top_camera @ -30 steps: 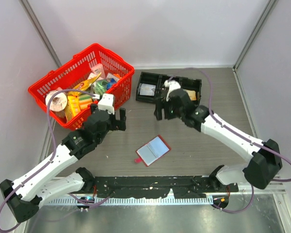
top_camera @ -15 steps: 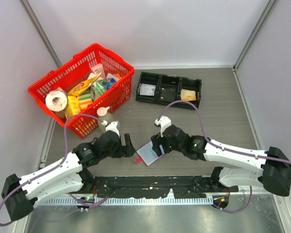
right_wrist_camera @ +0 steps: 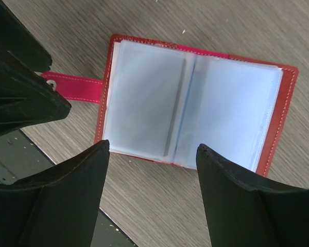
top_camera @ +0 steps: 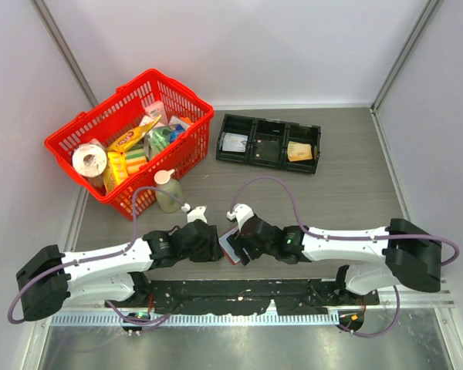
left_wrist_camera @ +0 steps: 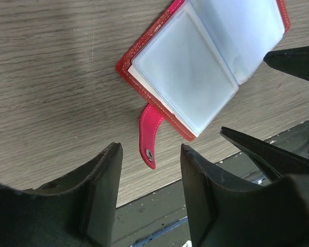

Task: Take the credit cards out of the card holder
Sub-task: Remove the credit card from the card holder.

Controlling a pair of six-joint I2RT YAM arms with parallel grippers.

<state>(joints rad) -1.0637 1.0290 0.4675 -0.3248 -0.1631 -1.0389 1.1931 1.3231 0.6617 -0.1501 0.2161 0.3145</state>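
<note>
Both of my pincers hang open over the same thing: the left gripper [top_camera: 211, 245] and the right gripper [top_camera: 244, 242] meet nose to nose near the front edge of the grey wood-grain table [top_camera: 347, 185], each with its jaws apart and nothing between them. My two arms lie low and stretched inward from either side, forearms almost level with the tabletop. Only the overhead view shows the red plastic mesh basket [top_camera: 77, 139] of groceries at the far left, the pale green pump bottle [top_camera: 168, 194] just beside it, and the black three-compartment tray [top_camera: 251, 142] at the back, well apart from my grippers, with a tan wad of paper [top_camera: 299, 151] in its right compartment. From above, the small dark red folding card holder [top_camera: 230, 243] is only a sliver between my wrists. The wrist cameras show it whole. It lies flat on the table, open, with its shiny pale blue-grey clear sleeves [right_wrist_camera: 144, 103] facing up. The left wrist view puts its red snap tab [left_wrist_camera: 150, 134] in the gap of my left gripper [left_wrist_camera: 150, 154]. The right wrist view has my right gripper [right_wrist_camera: 153, 149] straddling the near edge of the holder [right_wrist_camera: 195, 108]. Whether the credit cards sit in the sleeves I cannot tell.
</note>
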